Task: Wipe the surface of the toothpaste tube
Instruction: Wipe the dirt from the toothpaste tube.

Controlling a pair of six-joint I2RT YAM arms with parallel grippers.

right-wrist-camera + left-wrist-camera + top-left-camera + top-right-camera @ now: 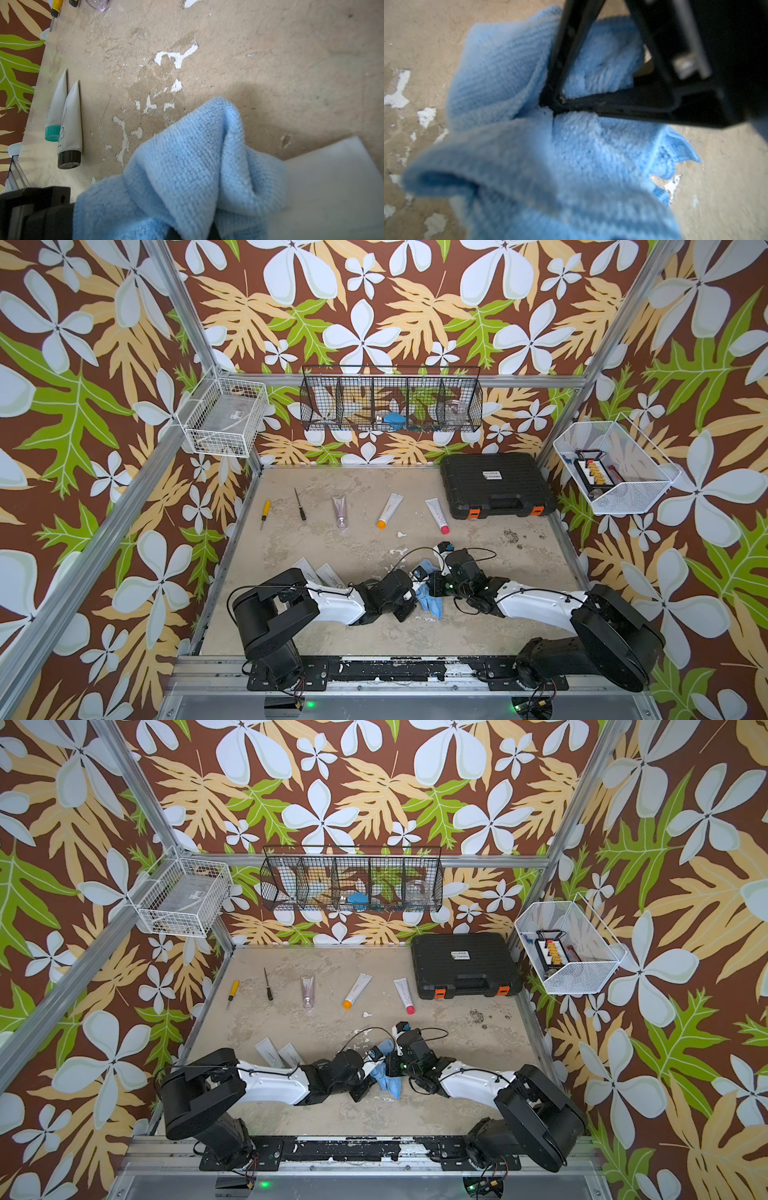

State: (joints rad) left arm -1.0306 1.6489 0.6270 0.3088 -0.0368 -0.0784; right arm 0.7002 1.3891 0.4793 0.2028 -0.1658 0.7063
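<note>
- left gripper [553, 106] fingers hold the toothpaste tube beneath the blue microfiber cloth [571, 166].
- right gripper [194, 233] fingers, pressed together, sit mostly hidden beneath that cloth.
- blurred white toothpaste tube [332, 187] juts just beside the right fingers, touching the cloth.

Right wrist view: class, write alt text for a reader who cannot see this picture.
A bunched blue cloth fills the foreground over a worn tan table, with a blurred pale shape beside it. Farther off lie a teal-capped tube and a black-capped tube side by side, and a yellow screwdriver near the table's edge.
</note>
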